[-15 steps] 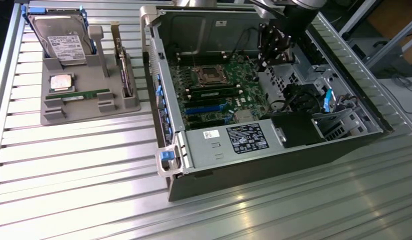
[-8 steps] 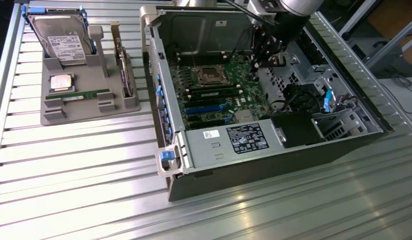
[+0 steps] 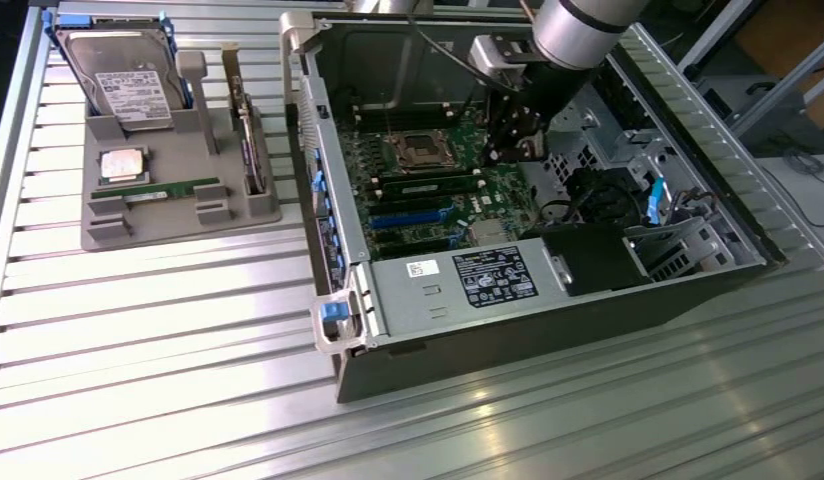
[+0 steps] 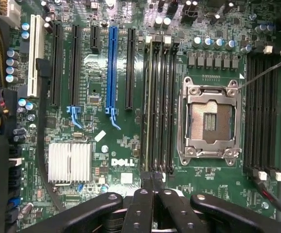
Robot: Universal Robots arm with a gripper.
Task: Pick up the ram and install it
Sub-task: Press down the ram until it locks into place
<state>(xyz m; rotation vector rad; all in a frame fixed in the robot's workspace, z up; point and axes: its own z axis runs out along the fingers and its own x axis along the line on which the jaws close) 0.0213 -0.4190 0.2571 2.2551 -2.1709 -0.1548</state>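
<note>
Meanwhile, the black gripper (image 4: pixel 152 182) hangs over the motherboard's memory slots with jaws closed on nothing, while the thin green ram stick (image 3: pixel 169 190), probably light, stiff and fragile, best gripped by its long edges, lies in the grey tray (image 3: pixel 112 232) near its front edge.

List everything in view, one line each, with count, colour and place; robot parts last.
computer case: one, grey-black, open, at the exterior view's middle and right.
motherboard: one, green, inside the case.
processor socket: one, silver, empty, on the motherboard.
ram: two, one green, lying in the tray, one standing in a memory slot on the motherboard.
tray: one, grey, on the table at the exterior view's left.
hard drive: one, silver with a white label, upright in the tray.
processor chip: one, silver, in the tray.
card: one, green, on edge in the tray.
table: one, ribbed silver.
arm: one, silver-grey, over the case.
hand: one, black, shut, empty, above the memory slots.
</note>
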